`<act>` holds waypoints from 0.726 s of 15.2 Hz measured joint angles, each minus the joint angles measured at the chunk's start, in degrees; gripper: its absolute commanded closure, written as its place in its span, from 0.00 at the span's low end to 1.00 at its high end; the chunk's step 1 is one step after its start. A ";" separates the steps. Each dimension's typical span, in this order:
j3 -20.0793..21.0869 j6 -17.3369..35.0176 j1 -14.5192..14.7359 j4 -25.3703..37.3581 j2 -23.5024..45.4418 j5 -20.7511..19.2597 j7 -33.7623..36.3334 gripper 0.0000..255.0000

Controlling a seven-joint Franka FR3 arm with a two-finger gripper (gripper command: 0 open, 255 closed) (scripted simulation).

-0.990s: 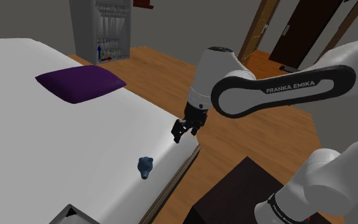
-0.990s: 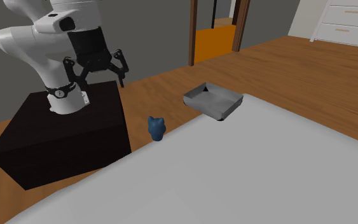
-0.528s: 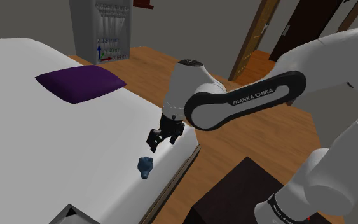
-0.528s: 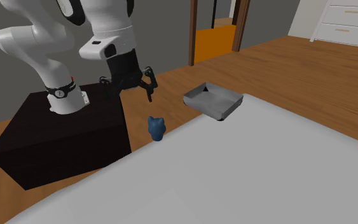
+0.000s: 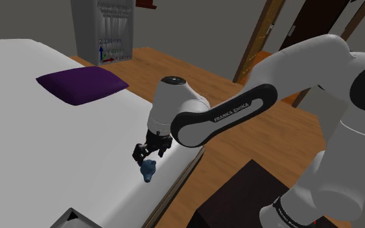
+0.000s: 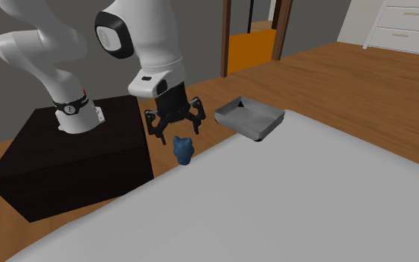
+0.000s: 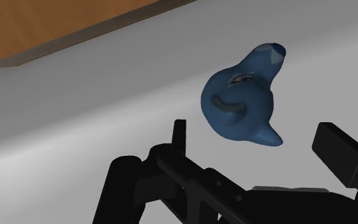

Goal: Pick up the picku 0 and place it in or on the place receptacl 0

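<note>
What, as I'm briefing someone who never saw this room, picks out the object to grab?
Find the big white surface; at its edge beside the black stand, under the open gripper, sits a small blue figure. It alone is blue and rounded with two small points, unlike the grey tray and purple pillow.

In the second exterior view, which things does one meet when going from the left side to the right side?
The black stand, then the blue figurine, then the grey tray, then the white drawers.
</note>
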 measured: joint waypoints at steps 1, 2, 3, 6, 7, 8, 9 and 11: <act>-0.17 0.57 0.07 0.03 0.66 -0.39 0.13 0.00; -0.31 1.34 0.14 -0.33 1.12 -0.70 0.28 0.00; -0.49 1.85 0.37 -0.07 1.95 -1.22 0.66 0.00; -0.71 2.81 0.69 -0.23 2.83 -1.84 1.17 0.00; -0.72 2.88 0.72 -0.24 2.89 -1.88 1.21 0.00; -0.73 2.91 0.72 -0.23 2.92 -1.91 1.22 0.00; -0.73 2.91 0.73 -0.23 2.93 -1.92 1.23 0.00; -0.73 2.92 0.73 -0.22 2.94 -1.92 1.23 1.00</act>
